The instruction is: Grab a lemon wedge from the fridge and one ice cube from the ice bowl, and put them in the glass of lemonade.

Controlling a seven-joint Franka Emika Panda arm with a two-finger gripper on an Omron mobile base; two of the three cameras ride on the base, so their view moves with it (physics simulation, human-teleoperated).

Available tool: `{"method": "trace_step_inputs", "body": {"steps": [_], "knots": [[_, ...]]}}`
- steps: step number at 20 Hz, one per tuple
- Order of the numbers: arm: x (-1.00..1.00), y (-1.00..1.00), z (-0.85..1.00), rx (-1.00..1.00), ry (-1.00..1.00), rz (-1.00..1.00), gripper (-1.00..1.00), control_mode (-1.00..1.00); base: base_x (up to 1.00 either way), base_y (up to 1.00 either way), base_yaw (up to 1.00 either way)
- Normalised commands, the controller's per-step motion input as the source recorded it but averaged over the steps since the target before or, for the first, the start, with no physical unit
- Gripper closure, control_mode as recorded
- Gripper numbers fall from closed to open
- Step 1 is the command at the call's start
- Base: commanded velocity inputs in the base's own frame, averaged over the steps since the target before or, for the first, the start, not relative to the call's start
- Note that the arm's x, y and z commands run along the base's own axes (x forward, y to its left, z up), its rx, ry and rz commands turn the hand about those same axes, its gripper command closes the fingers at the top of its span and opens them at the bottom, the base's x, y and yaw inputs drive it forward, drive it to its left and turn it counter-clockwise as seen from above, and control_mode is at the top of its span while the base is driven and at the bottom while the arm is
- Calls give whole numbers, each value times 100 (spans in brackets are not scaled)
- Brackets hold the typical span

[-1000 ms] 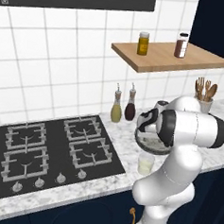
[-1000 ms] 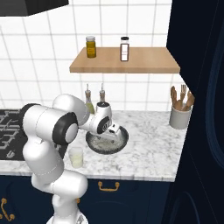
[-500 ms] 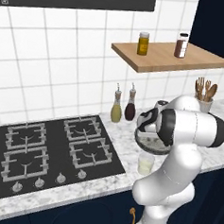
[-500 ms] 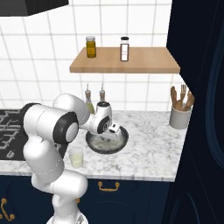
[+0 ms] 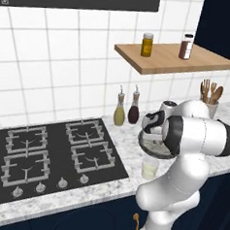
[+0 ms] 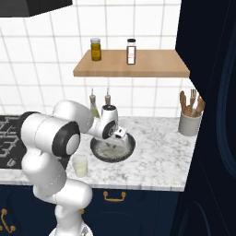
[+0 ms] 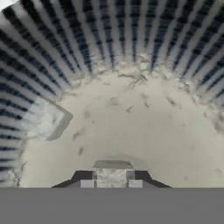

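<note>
we see the white jointed arm (image 6: pixel 50 138) fold forward from its base, elbow bent sharply, wrist angled down toward the counter. in the hand view the two-finger dark-tipped gripper (image 7: pixel 111 178) has its fingertips (image 7: pixel 86 180) drawn close, pinching a small pale translucent cube (image 7: pixel 111 177) between them.

Even, shadowless rendered light; base views crisp, hand view soft and blurred.

Glossy white rounded arm (image 5: pixel 180 189) segments w/ dark grey joint bands.
</note>
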Motion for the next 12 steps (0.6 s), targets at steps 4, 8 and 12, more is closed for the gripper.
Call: {"method": "trace_step_inputs", "body": {"steps": [4, 8, 12], "knots": [[-46, 3, 61, 0, -8, 6, 100, -100, 0, 0, 0], [-49, 14, 54, -1, -1, 11, 100, -100, 0, 0, 0], [-62, 20, 49, -8, 0, 14, 100, -100, 0, 0, 0]]}}
